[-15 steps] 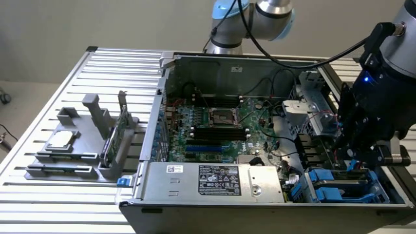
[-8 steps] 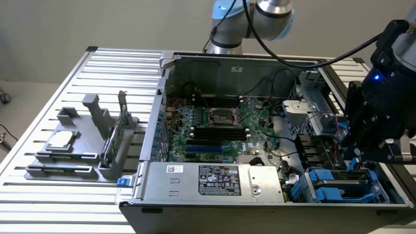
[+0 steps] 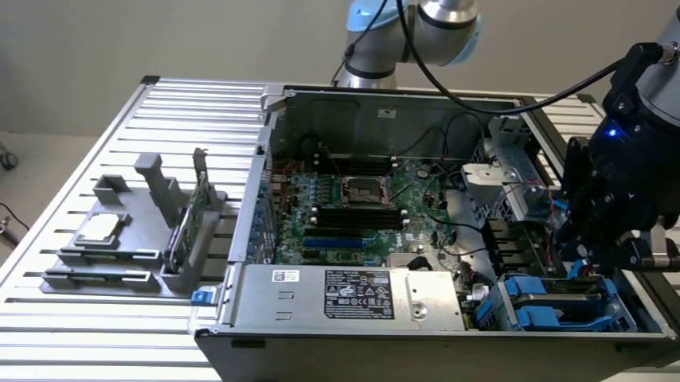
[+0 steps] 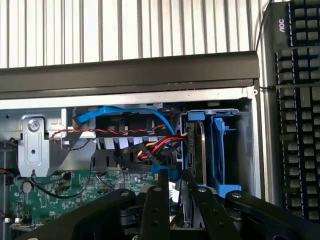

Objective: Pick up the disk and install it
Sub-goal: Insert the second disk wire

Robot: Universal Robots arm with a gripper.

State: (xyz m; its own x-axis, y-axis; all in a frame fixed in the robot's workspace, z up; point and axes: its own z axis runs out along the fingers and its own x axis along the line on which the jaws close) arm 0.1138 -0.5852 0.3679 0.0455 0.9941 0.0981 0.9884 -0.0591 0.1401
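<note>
My gripper (image 4: 178, 197) is part open and has yet to close on the disk (image 4: 170, 176), which I see edge-on just beyond the two black fingers (image 4: 156, 205): a thin grey slab with a white label and a bright blue carrier end. It sits upright in the blue-framed drive bay (image 4: 216, 150) in the corner of the open computer case. In the exterior view the gripper (image 3: 607, 253) hovers over the case's right side, above that drive bay (image 3: 558, 306) with its blue carriers.
Red, yellow and blue cables (image 4: 150, 145) bunch close beside the bay. The motherboard (image 3: 351, 207) and the power supply (image 3: 356, 294) fill the case. A black keyboard (image 4: 300, 100) lies outside the case wall. A grey fixture (image 3: 127, 239) holds a chip and a green card.
</note>
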